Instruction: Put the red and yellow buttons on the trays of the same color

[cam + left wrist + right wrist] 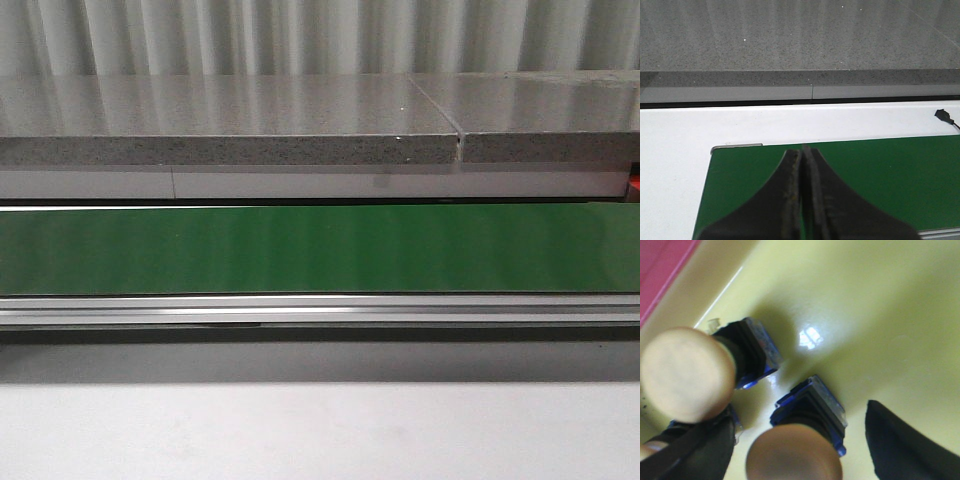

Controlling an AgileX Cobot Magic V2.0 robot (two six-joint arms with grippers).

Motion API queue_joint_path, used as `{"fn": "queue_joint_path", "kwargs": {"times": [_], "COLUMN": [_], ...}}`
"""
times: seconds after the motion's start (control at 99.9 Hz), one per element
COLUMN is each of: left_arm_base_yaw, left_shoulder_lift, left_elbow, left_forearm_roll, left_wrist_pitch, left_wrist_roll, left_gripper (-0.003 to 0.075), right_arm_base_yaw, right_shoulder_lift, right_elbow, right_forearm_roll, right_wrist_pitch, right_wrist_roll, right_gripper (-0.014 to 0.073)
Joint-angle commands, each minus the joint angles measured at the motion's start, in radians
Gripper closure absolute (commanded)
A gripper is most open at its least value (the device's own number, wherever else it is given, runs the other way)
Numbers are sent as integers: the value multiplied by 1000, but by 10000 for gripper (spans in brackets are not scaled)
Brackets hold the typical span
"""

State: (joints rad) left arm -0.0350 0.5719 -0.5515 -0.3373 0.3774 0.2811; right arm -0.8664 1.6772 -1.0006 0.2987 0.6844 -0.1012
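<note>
Yellow plastic fills the right wrist view: the yellow tray (880,305) holds 3 yellow buttons (687,372) standing close together on dark, blue-edged bases, with a pink-red tray (660,262) edge at 10 o'clock. The right end effector (800,460) has its fingers spread apart around the nearer button (795,452), gripping nothing. The left end effector (802,200) hangs over the green belt (320,248) with its fingers pressed together and empty. These buttons look light, rigid and smooth-capped, likely slippery on the dome, so the squared base seems the safer hold. Room inside the tray is tight near the 3 buttons; the tray rim lies toward 10 o'clock. No desk objects show in front.
</note>
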Motion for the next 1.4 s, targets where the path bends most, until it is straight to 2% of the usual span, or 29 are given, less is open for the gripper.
{"fn": "queue_joint_path", "kwargs": {"times": [0.0,0.19,0.33,0.55,1.111,1.331,1.391], "left_arm_base_yaw": [-8,-8,-8,-8,-8,-8,-8], "left_shoulder_lift": [-1,-1,-1,-1,-1,-1,-1], "left_elbow": [-29,-29,-29,-29,-29,-29,-29], "left_forearm_roll": [-15,-15,-15,-15,-15,-15,-15], "left_wrist_pitch": [-69,-69,-69,-69,-69,-69,-69], "left_wrist_roll": [-1,-1,-1,-1,-1,-1,-1], "left_gripper": [740,740,740,740,740,740,740], "right_arm_base_yaw": [-9,3,57,228,688,809,815], "right_shoulder_lift": [-83,-195,-289,-427,-709,-842,-878], "right_elbow": [-26,-26,-26,-26,14,107,135], "right_forearm_roll": [15,27,39,39,39,39,39], "right_wrist_pitch": [1,50,87,107,27,-10,-4], "right_wrist_roll": [2,2,2,-29,-165,-215,-216], "right_gripper": [20,20,20,20,22,25,62]}}
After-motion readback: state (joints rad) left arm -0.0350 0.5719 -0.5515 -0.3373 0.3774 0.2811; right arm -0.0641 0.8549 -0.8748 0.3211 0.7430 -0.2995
